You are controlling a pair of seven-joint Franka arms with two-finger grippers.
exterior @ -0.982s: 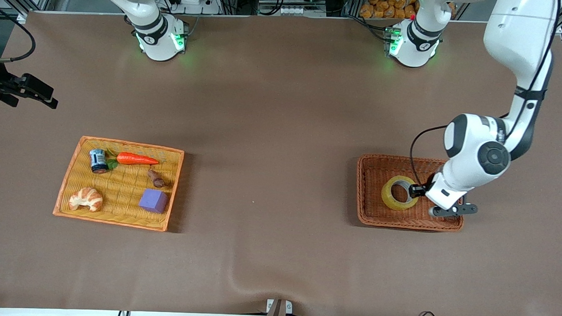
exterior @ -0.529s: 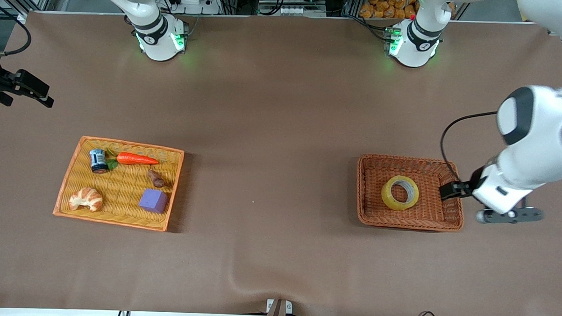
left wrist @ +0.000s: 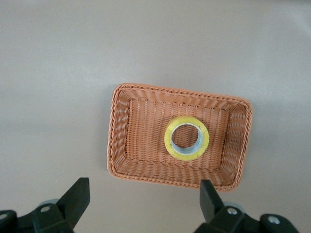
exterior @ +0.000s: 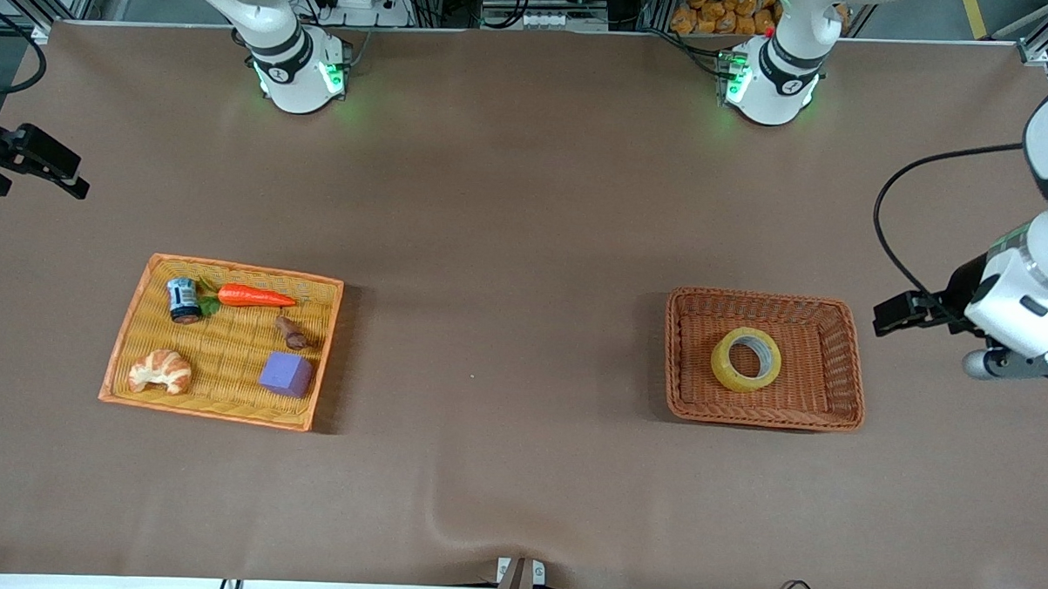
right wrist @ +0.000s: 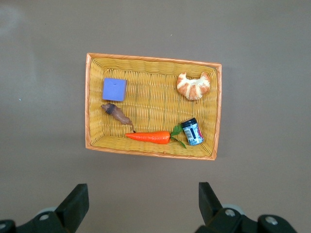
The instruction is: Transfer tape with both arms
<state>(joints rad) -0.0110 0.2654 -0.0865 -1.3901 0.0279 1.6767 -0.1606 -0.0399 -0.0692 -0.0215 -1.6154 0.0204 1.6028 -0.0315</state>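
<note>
The tape, a translucent yellow ring with a grey-white core, lies flat in the brown wicker basket toward the left arm's end of the table. It also shows in the left wrist view, inside the basket. My left gripper is open and empty, raised over the basket; its fingers stand wide apart in the left wrist view. My right gripper is open and empty, high over the right arm's end of the table, and shows in the right wrist view.
An orange wicker tray toward the right arm's end holds a croissant, a purple block, a carrot, a small can and a brown piece. The tray shows in the right wrist view.
My left gripper has risen away from the tape. The tape stays in the basket. The right gripper drifted slightly outward.
</note>
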